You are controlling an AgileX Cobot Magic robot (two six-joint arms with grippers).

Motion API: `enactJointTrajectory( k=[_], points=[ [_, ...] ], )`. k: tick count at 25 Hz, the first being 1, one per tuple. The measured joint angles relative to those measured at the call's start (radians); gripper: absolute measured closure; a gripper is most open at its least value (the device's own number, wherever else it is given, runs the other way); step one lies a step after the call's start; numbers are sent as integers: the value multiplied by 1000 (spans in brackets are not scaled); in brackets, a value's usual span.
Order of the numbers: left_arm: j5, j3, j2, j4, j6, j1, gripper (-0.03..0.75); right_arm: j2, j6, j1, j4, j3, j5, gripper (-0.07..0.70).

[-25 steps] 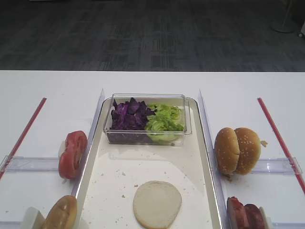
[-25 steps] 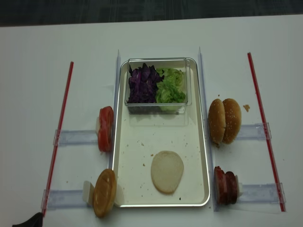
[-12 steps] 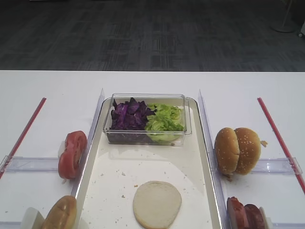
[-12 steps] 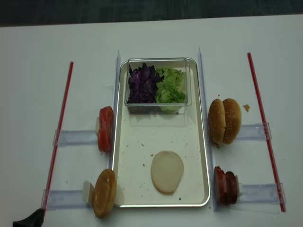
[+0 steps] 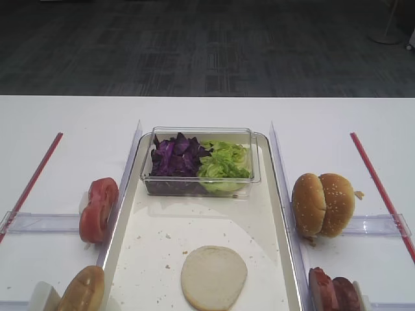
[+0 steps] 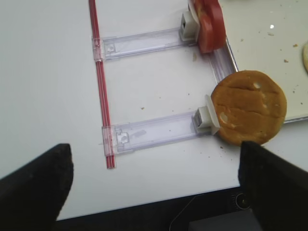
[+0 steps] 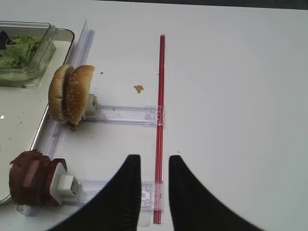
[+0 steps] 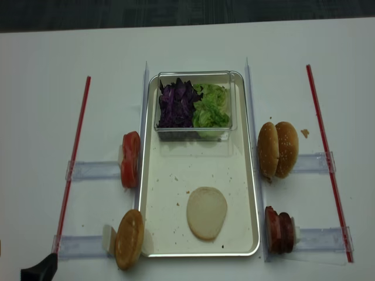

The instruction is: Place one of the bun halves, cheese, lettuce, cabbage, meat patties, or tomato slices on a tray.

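Note:
A plain bun half (image 5: 214, 276) (image 8: 207, 212) lies cut face up on the cream tray (image 5: 266, 214) (image 8: 243, 175). At the tray's far end a clear box holds purple cabbage (image 5: 174, 157) (image 8: 177, 103) and green lettuce (image 5: 224, 162) (image 8: 211, 105). Tomato slices (image 5: 98, 208) (image 6: 209, 24) stand left of the tray, with another bun half (image 8: 129, 238) (image 6: 249, 107) on edge nearer me. Meat patties (image 7: 31, 178) (image 8: 279, 229) stand on the right. My left gripper (image 6: 154, 192) hangs wide open and empty over the table's front left edge. My right gripper (image 7: 154, 159) hovers at the right with a narrow gap, empty. Cheese is out of view.
Sesame buns (image 5: 323, 204) (image 7: 72, 93) stand on a clear holder right of the tray. Red strips (image 8: 73, 158) (image 7: 160, 120) run along both sides of the table. Clear plastic rails (image 6: 154, 130) hold the food beside the tray. A crumb (image 7: 139, 88) lies near the right strip.
One left fingertip has edged a little further into the bottom left corner of the realsense view. The food and the tray have not moved.

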Motion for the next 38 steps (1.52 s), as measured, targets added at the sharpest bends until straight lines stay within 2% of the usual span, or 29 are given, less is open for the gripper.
enactJointTrajectory(
  k=[17, 20, 28, 38],
  points=[
    [-2, 1, -7, -1, 0, 12, 76, 0, 0, 0, 0, 0, 0, 438],
    [-2, 1, -49, -3, 0, 42, 76, 0, 0, 0, 0, 0, 0, 438],
    [-2, 1, -193, -7, 0, 62, 76, 0, 0, 0, 0, 0, 0, 438],
    [0, 1, -229, -9, 0, 73, 76, 0, -7, 0, 0, 0, 0, 438]
  ],
)
